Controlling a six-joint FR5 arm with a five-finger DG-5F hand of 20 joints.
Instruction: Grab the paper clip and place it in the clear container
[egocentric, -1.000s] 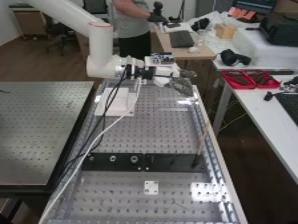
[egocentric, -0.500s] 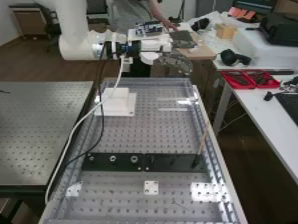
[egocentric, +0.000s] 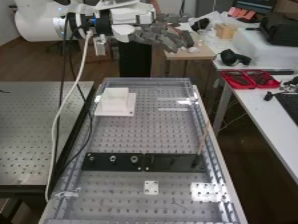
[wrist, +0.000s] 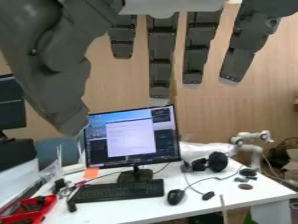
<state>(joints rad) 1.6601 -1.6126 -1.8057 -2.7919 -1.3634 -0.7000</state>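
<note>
Holding the robot hand (egocentric: 161, 37) high past the white block (egocentric: 115, 101), with fingers straight and apart, likely free for a pinch and raised to clear that block. Cannot tell the place of paper clip or clear container relative to it.

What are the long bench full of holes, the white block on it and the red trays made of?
The bench top looks like metal: grey, satin, with rows of neat holes and bright glare. The white block seems matt plastic, going by its plain, even faces, though painted material is possible. The red trays are probably plastic, evenly coloured throughout.
</note>
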